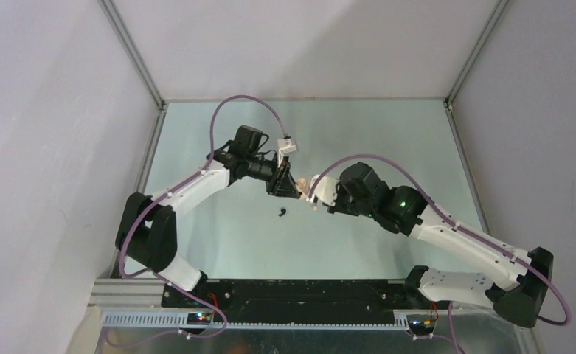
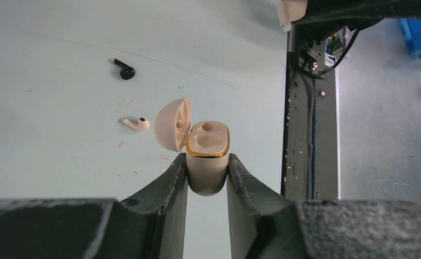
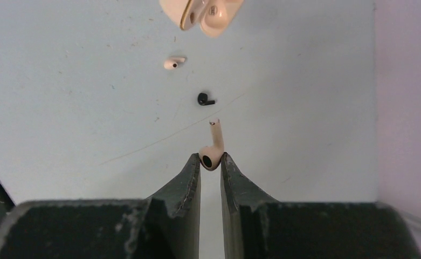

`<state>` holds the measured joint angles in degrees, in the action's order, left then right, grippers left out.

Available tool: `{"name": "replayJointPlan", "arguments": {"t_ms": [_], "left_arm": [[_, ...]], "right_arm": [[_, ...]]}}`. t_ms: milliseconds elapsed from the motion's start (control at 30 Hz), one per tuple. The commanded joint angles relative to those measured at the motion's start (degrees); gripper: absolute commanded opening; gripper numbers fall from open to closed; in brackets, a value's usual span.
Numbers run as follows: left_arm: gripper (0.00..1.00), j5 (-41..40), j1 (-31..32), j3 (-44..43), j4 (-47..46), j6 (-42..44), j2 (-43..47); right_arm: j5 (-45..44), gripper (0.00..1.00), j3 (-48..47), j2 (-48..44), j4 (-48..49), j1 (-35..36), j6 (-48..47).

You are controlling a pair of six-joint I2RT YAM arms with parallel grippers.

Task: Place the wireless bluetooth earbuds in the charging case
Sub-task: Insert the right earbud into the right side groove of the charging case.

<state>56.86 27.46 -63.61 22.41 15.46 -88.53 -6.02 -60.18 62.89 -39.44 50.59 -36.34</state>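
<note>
My left gripper (image 2: 208, 163) is shut on the lower body of the cream charging case (image 2: 208, 159), which it holds above the table. The case's gold-rimmed top faces up and its lid (image 2: 172, 124) hangs open to the left. My right gripper (image 3: 211, 158) is shut on a cream-white earbud (image 3: 213, 151) by its head, stem pointing away. In the top view the two grippers meet mid-table, the case (image 1: 299, 182) just left of the right gripper (image 1: 316, 204). On the table lie a second cream-white earbud (image 2: 137, 123) (image 3: 174, 62) and a black earbud (image 2: 125, 70) (image 3: 204, 99) (image 1: 282, 214).
The pale green table (image 1: 218, 243) is boxed in by white walls with metal corner posts (image 1: 133, 51). A black base rail (image 2: 305, 135) runs along the near edge between the arm bases. Purple cables loop over both arms.
</note>
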Motion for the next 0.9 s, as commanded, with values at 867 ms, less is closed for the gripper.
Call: {"name": "replayJointPlan", "arguments": {"t_ms": [867], "left_arm": [[0.00, 5.5, 3.2, -5.9, 4.5, -3.3, -4.3]], "right_arm": [[-24.6, 0.08, -1.5, 13.3, 6.0, 16.9, -21.1]]}}
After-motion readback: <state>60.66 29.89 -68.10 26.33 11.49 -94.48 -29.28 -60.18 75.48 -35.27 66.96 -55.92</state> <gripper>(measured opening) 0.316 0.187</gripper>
